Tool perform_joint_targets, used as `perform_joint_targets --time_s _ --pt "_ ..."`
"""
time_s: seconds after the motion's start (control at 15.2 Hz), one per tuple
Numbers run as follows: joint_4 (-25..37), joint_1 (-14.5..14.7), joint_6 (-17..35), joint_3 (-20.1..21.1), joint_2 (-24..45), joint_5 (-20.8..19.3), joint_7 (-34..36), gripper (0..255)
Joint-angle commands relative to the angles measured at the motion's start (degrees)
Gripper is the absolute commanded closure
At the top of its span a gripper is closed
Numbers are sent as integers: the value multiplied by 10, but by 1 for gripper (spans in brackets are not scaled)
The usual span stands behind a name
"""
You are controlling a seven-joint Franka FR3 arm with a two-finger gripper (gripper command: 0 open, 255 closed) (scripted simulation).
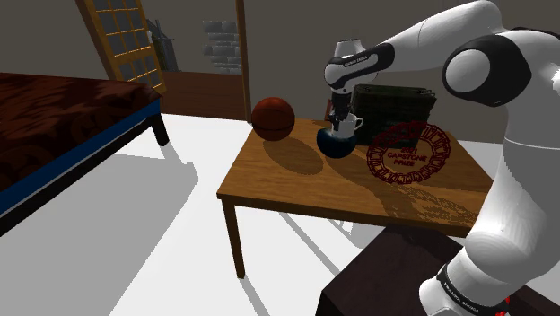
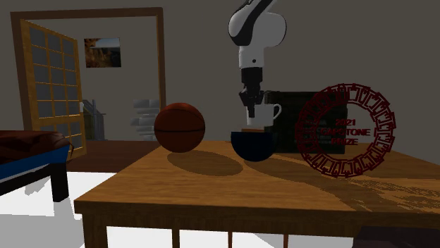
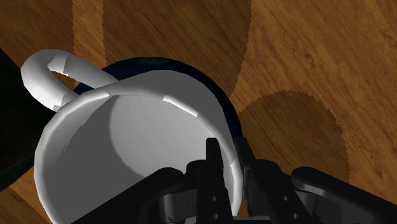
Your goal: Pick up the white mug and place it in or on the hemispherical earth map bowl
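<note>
The white mug [image 2: 259, 114] is upright and plain, its handle pointing to the second exterior view's right. The hand [image 2: 252, 99] pinches its rim, one finger inside the wall and one outside. It sits directly over the mouth of the bowl [image 2: 254, 146]; whether it touches the bowl is unclear. The bowl is round-bottomed and dark blue, standing upright near the tabletop's far edge in the shoulder view, roughly midway along it.
</note>
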Motion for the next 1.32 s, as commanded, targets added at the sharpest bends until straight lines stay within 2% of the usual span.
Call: perform_joint_targets --time_s 0.0,0.07,0.13,0.46,0.73,1.25 --pt "0 0 0 0 0 0 0 255" --pt "0 0 0 0 0 0 0 255" --pt "0 0 0 0 0 0 0 0" --pt "0 0 0 0 0 0 0 0" --pt "49 2 -66 0 -17 -1 0 0" --pt "49 2 -66 0 -17 -1 0 0"
